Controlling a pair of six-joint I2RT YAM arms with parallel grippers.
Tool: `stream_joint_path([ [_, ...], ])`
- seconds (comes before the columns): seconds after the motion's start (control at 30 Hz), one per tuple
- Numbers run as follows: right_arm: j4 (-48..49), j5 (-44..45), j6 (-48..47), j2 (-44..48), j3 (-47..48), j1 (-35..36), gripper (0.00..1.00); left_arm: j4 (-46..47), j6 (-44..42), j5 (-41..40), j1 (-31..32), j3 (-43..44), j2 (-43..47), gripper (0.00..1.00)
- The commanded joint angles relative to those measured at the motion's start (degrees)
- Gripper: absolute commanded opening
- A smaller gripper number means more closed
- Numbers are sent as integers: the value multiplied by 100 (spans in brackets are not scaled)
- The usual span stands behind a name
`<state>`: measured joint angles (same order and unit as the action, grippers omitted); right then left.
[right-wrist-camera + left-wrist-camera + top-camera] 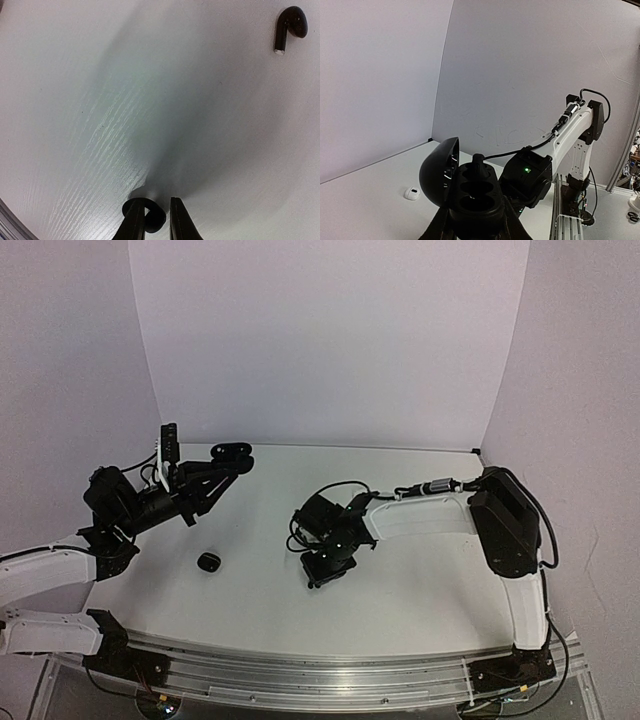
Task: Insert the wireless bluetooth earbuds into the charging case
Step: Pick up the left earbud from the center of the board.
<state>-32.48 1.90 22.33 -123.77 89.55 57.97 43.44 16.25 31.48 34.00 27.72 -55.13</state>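
My left gripper (218, 466) is shut on an open black charging case (232, 452) and holds it up above the table's back left. In the left wrist view the case (477, 197) has its lid (439, 172) swung open to the left. One black earbud (478, 167) stands in the far slot, and the two nearer slots look dark and empty. My right gripper (325, 565) points down at mid-table. Its fingers (134, 222) are still part open around a black earbud (156, 221) at the table surface. Another black earbud (290, 26) lies loose further off.
A closed black case (209, 562) lies on the table between the arms, left of the right gripper. A small white item (412, 193) lies on the table near the back wall. The white walls close in the table at the back and both sides.
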Motion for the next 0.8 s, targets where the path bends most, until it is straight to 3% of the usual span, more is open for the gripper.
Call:
stream_joint_path([
  [0.0, -407, -374, 76, 114, -202, 169, 18, 100, -133, 50, -34, 32, 57, 0],
  [0.2, -316, -486, 193, 153, -384, 185, 19, 80, -175, 58, -33, 33, 81, 0],
  [0.6, -198, -392, 199, 253, -512, 185, 0, 84, -219, 57, -36, 32, 87, 0],
  [0.77, -189, -295, 198, 338, -491, 189, 0, 91, -221, 56, -35, 41, 79, 0],
])
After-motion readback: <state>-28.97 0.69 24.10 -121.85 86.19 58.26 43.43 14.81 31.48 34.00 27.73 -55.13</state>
